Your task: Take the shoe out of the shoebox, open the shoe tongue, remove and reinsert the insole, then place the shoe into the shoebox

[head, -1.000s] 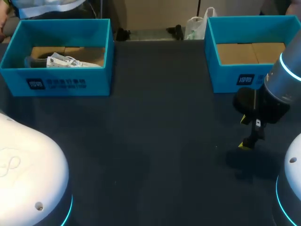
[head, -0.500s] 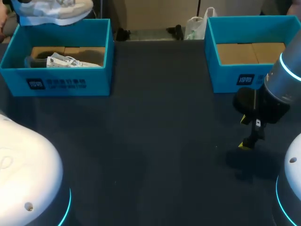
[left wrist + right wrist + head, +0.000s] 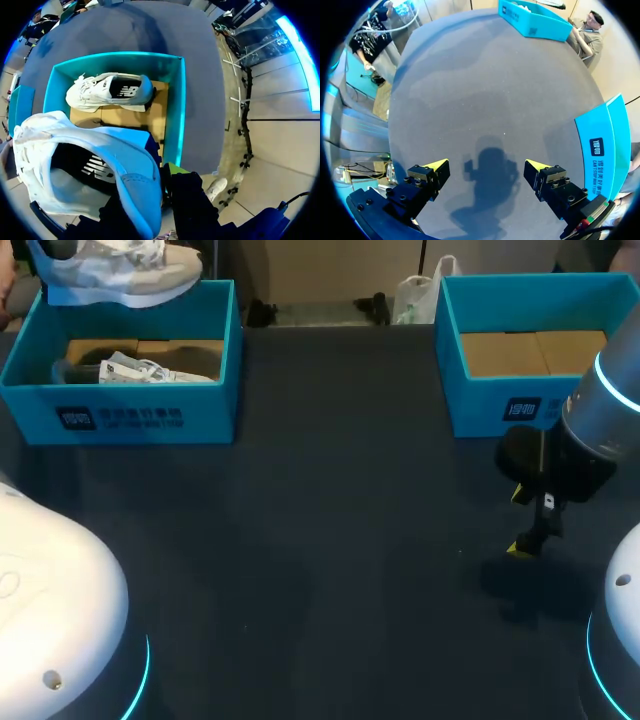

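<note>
altogether two shoes [image 3: 120,270], two shoeboxes [image 3: 130,415]

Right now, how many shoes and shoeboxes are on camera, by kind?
Shoes: 2 (lifted shoe, shoe in the box)
Shoeboxes: 2 (left shoebox, right shoebox)
Total: 4

The left shoebox [image 3: 130,418] and right shoebox [image 3: 480,412] each carry a dark logo square with illegible print. The lifted shoe [image 3: 85,165] and boxed shoe [image 3: 110,91] show insole logos.
</note>
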